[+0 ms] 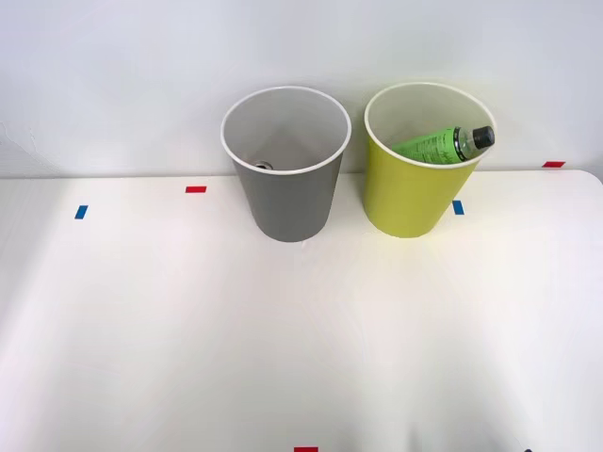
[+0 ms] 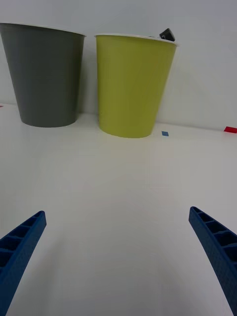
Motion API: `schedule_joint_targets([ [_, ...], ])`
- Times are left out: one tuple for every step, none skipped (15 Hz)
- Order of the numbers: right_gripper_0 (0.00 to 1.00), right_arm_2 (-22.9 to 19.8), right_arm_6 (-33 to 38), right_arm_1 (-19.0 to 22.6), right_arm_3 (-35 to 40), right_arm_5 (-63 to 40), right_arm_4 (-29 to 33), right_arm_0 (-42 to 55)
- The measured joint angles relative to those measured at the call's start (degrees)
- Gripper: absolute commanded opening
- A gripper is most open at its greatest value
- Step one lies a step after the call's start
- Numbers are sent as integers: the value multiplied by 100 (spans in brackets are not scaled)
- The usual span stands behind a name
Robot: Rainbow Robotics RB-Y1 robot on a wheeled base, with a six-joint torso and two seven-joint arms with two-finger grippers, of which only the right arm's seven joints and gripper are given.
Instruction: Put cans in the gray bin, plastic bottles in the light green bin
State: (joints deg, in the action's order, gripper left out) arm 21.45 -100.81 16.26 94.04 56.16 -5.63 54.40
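Note:
The gray bin [image 1: 285, 169] stands at the back middle of the white table, and a silver can top [image 1: 263, 166] peeks from low inside it. To its right is the light green bin [image 1: 415, 179], where a green plastic bottle [image 1: 441, 144] with a black cap leans against the rim. In the right wrist view both bins, gray [image 2: 45, 79] and light green [image 2: 131, 86], stand side by side ahead, with the bottle's black cap [image 2: 167, 34] poking over the rim. My right gripper [image 2: 118, 247] is open low over bare table, its blue fingers [image 2: 22, 242] spread wide, holding nothing.
Small red and blue tape marks dot the table: red [image 1: 195, 189], blue [image 1: 81, 212], blue [image 1: 458, 207] by the green bin, red [image 1: 553, 164] at the far right, red [image 1: 305, 449] at the front edge. A white wall stands behind the bins.

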Motion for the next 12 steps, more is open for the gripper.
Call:
schedule_joint_targets([
  [100,0,0,0,0,0,0,0],
  [100,0,0,0,0,0,0,0],
  [100,0,0,0,0,0,0,0],
  [100,0,0,0,0,0,0,0],
  [100,0,0,0,0,0,0,0],
  [100,0,0,0,0,0,0,0],
  [100,0,0,0,0,0,0,0],
  [100,0,0,0,0,0,0,0],
  [100,0,0,0,0,0,0,0],
  [100,0,0,0,0,0,0,0],
  [100,0,0,0,0,0,0,0],
  [100,0,0,0,0,0,0,0],
])
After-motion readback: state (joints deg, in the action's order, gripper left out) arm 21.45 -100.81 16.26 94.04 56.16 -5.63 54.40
